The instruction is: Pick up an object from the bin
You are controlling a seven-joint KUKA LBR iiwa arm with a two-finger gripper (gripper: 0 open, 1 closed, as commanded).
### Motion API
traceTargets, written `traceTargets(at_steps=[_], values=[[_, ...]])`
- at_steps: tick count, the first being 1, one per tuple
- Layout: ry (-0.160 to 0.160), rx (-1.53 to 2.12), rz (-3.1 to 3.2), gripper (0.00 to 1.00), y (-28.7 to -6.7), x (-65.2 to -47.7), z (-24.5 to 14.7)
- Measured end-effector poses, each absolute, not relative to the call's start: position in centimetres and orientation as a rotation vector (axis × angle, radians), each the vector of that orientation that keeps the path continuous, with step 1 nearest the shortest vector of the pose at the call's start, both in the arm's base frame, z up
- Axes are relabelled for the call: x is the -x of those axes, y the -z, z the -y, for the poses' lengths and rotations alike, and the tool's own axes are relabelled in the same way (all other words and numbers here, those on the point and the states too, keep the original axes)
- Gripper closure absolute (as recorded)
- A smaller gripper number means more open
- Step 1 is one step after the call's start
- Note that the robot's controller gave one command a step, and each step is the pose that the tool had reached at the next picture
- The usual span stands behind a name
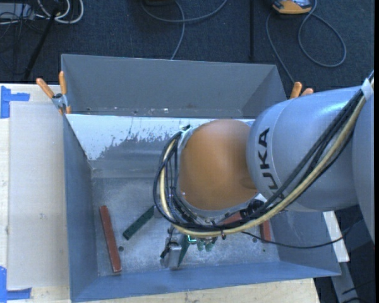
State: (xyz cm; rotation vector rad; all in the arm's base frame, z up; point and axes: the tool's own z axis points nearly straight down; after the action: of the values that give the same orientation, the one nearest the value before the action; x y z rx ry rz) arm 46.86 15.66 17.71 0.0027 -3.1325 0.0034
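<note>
**Tool low at the front of the bin, nothing seen in its grasp**

The tool (174,252) hangs down to the bin floor, close to the front wall and about midway along it. Its dark tip sits on or just above the speckled grey floor. From this angle I cannot tell whether it is released or clenched, and no object can be made out inside it. A small teal glow shows on its body just above the tip.

Directly above the tool is the rounded orange cover (211,163) of the wrist, ringed by loops of black and yellow cables (166,188). They hide much of the middle of the floor. The grey arm (316,150) runs from there out over the right rim.

The nearest loose thing is a dark green bar (138,223). It lies flat on the floor, up and to the left of the tool, slanted, near the tool but apart from it. Farther left, a long red-brown strip (110,239) lies along the foot of the left wall, well apart from the tool. On the right, a short red-brown piece (264,231) shows from under the cables near the right wall, mostly hidden.

The bin (76,219) has sloped grey walls, and the back one is scuffed and speckled.
</note>
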Motion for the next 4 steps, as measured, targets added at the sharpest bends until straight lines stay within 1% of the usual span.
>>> traceTargets(at_steps=[1, 2, 3, 4], values=[[0.001, -0.522, 3.096, 0.0, -6.7, -55.0, -19.1], [0.0, -0.958, 2.995, 0.0, -10.0, -54.9, -17.9], [0.001, -1.186, 2.912, 0.0, -10.6, -57.1, -18.4], [0.002, -1.618, 2.689, 0.0, -6.8, -57.2, -18.2]])
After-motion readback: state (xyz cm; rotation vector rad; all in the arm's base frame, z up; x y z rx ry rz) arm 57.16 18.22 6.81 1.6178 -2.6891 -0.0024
